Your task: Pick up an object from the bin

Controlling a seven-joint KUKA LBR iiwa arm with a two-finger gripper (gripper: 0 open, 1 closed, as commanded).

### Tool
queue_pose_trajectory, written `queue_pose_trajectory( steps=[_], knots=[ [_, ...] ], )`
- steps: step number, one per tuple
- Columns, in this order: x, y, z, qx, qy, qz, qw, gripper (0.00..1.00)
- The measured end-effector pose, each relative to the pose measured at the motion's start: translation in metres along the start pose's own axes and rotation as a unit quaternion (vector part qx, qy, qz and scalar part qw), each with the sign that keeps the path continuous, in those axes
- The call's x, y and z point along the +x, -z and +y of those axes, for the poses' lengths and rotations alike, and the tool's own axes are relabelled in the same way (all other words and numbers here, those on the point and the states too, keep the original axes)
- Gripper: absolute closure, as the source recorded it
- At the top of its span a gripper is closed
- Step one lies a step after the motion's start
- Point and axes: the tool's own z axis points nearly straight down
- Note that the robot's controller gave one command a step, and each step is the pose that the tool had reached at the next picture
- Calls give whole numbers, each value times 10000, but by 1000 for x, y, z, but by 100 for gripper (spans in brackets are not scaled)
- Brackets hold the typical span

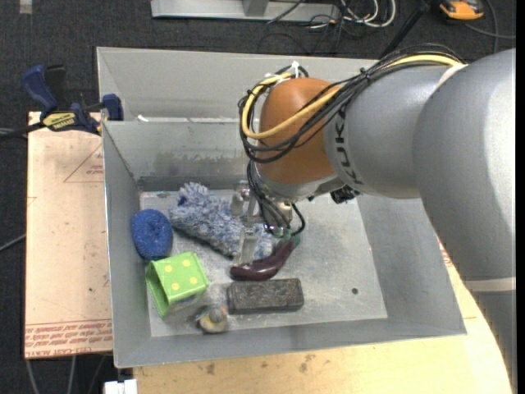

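Shaggy blue-and-white cloth (pixel 205 218) lay on the floor of the grey metal bin (pixel 369 257), in the left-centre part, close to the back wall. The gripper (pixel 261 222) stood over the cloth's right end, below the arm's orange wrist cover (pixel 295 130). Whether the gripper was open or closed could not be told, as the wrist and cables hid much of it.

Surroundings:
- A dark purple toy aubergine (pixel 262 267) lay just in front of the cloth's right end. It was curved, with its green stem end up beside the gripper. It appeared to touch the cloth.
- A round blue ball-shaped object (pixel 151 232) lay just beside the cloth's left end.
- A green die with pale spots (pixel 182 277) sat in front of the cloth, near the ball.
- A grey-brown rectangular block (pixel 265 295) lay flat just in front of the aubergine.
- A small yellowish-grey item (pixel 213 321), of a kind not identifiable, lay at the front wall, between die and block.
- The aubergine crowded the cloth's gripper end, and the ball its far end.

Orientation: the cloth's long axis ran from upper left to lower right. Its bushy end pointed toward the back-left corner, and its narrower end lay beneath the gripper.

Appearance: a soft, tufted pile, mottled blue and white, lumpy and limp, lying flat.
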Motion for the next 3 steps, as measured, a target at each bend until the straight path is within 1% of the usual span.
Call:
queue_pose_trajectory(
  steps=[1,2,3],
  knots=[
    [-15,-29,37,2,-68,5,10000,100],
    [-15,-30,37,1,-71,5,10000,100],
    [-12,-44,45,7,-115,-22,9999,100]
  ],
)
